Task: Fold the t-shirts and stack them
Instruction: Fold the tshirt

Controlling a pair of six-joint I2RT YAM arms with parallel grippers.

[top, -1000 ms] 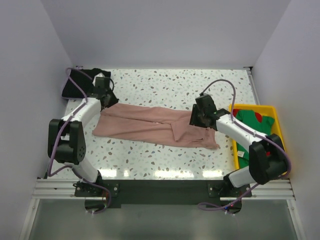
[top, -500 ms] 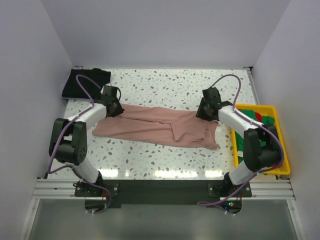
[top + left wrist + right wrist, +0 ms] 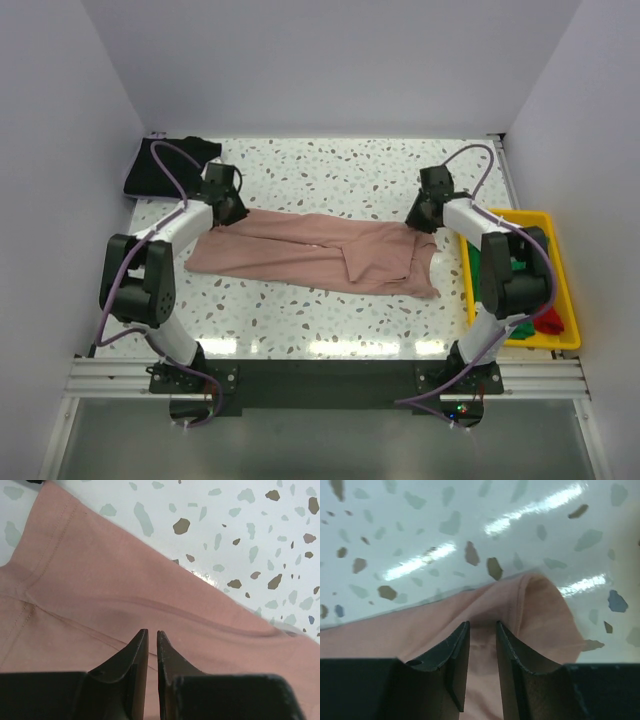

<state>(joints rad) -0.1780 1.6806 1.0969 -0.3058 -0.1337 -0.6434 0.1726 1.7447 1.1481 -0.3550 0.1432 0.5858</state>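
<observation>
Both arms reached forward and low over the tabletop [image 3: 330, 165], wrists bent down. The left tool [image 3: 228, 207] sat on the far left end of the pink t-shirt [image 3: 315, 252], its fingers [image 3: 141, 647] drawn almost together; whether they pinched cloth could not be told. The right tool [image 3: 421, 217] was closing on the shirt's far right corner, cloth bunched between its fingers [image 3: 507, 645]. Since a second earlier, the right tool had moved farther out and lower.

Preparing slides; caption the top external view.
Left pincer and right pincer at the far edge of a pink t-shirt; yellow bin at right.
</observation>
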